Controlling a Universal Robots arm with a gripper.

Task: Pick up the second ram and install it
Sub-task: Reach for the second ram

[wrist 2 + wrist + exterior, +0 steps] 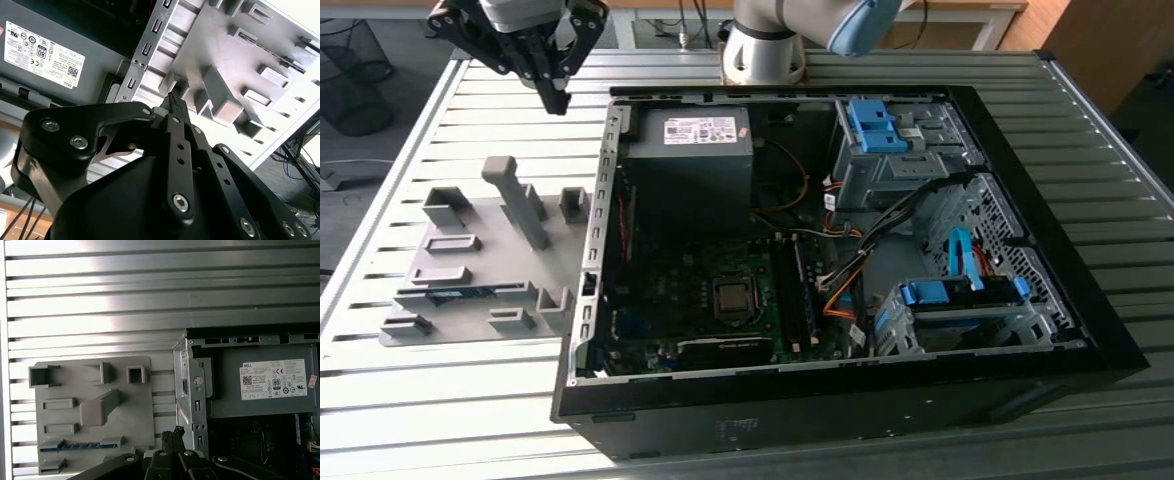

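One arm's gripper [556, 98] hangs above the table [454, 400], off the case's [854, 400] far corner at the exterior view's left, with its black fingers pointing down. Both wrist views show the fingertips [173, 99] pressed together into a single point with nothing between them, so the pincer is clenched and empty. The ram [80, 446] is outside the case. In the first wrist view it shows as a thin blue strip with dark chips, lying in a slot of the grey tray [135, 410] near the tray's edge farthest from the gripper. The tray rests on the table just beside the case's open side wall, and the gripper is well apart from the ram, nearer the tray's opposite end. Inside the case, the power supply [687, 150] with its white label sits in the far corner closest to the gripper. The motherboard [707, 290] lies below it, and blue drive clips [874, 125] sit along the case's side at the exterior view's right.
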